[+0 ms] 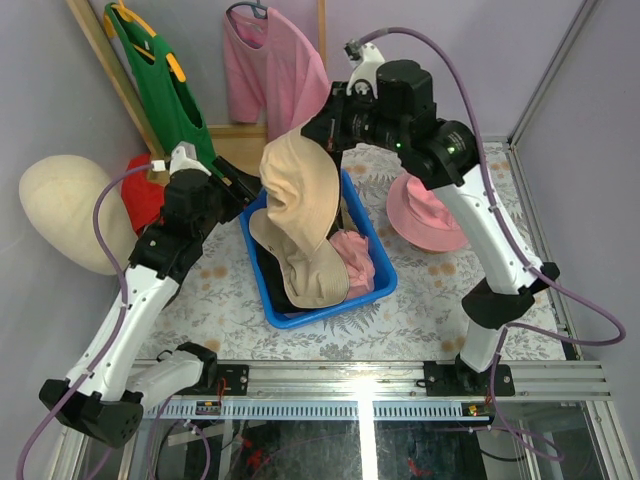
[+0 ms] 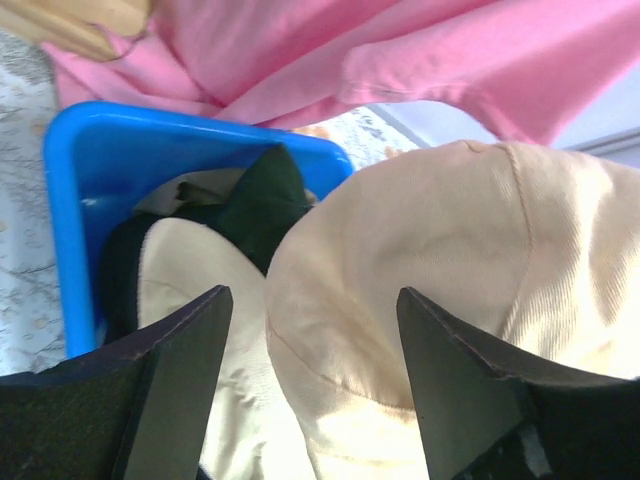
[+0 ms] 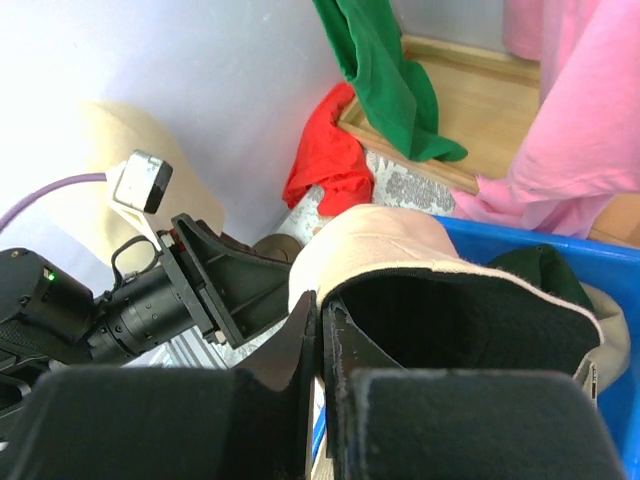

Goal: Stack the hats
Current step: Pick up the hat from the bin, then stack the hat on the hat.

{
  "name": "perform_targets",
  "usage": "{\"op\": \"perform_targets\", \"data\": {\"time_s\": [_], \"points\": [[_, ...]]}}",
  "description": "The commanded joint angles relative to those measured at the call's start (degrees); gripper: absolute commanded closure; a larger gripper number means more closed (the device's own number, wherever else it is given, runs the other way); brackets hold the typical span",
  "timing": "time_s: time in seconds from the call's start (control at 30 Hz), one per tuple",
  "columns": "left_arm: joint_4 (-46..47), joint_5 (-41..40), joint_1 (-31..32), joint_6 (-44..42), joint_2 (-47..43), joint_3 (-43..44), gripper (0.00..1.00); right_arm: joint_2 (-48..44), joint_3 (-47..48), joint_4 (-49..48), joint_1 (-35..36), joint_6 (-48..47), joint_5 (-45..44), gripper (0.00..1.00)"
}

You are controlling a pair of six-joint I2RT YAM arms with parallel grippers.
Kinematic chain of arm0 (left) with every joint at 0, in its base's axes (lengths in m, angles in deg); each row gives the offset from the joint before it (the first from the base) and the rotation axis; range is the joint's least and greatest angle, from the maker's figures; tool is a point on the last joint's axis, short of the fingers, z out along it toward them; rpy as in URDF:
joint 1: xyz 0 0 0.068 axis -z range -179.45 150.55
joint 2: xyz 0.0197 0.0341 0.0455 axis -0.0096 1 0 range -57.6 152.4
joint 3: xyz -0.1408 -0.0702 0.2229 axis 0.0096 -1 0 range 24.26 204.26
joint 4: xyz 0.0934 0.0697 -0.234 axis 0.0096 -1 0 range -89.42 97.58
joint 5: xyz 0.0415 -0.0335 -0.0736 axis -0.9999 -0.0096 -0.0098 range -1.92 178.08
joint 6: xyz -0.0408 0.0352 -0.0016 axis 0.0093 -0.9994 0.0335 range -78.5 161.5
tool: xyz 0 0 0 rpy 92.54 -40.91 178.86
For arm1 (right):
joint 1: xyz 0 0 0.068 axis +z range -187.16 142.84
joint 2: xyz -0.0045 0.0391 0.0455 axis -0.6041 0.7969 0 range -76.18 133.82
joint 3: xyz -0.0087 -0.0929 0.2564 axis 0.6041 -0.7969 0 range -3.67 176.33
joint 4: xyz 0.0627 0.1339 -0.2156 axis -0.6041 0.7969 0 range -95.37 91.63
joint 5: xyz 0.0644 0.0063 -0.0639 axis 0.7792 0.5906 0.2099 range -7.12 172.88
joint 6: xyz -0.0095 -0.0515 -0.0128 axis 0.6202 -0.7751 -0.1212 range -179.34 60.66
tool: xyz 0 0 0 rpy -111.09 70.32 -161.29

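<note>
One cap (image 1: 298, 190) hangs over the bin (image 1: 330, 315) (hats (image 1: 310, 275) inside), a bucket hat (image 1: 428, 222) right of it.

Left arm (image 1: 128, 300): white link shells, black joint housings, purple cable (image 1: 105, 215) looping alongside; small white camera block (image 1: 185, 157) at the wrist. Right arm (image 1: 490, 240): same build, green LEDs (image 1: 452, 148) lit on the black upper housing, own purple lead arching over. Left gripper (image 2: 310, 295): flat black wedge fingers (image 2: 175, 385). Right gripper (image 3: 320, 300): matte black.
</note>
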Motion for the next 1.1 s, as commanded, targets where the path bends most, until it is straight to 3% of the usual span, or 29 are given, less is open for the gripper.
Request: {"op": "perform_targets", "data": {"time_s": [0.0,0.27,0.33,0.53,0.83,1.07], "points": [[8.5,6.8,1.0,0.3,-1.3,2.2,0.32,-6.9,-1.4,-7.8,-2.2,2.9,3.2,1.0],[15.7,11.6,1.5,-0.3,-5.1,-1.5,0.27,-8.7,-1.8,-9.6,-3.7,5.2,4.9,1.0],[18.2,13.8,1.6,-0.1,-5.1,-2.3,0.22,-8.7,-1.5,-9.9,-4.2,5.7,5.3,1.0],[28.1,18.7,2.8,0.4,-5.9,-5.3,0.21,-8.6,-0.2,-9.7,-5.2,6.6,6.1,1.0],[37.7,20.1,5.1,-0.4,-6.2,-8.1,0.19,-11.1,-2.0,-11.2,-6.6,8.6,8.6,1.0],[38.8,18.7,8.2,-2.0,-1.9,-6.8,0.19,-11.6,-2.2,-11.9,-7.0,10.2,10.3,1.0]]}}
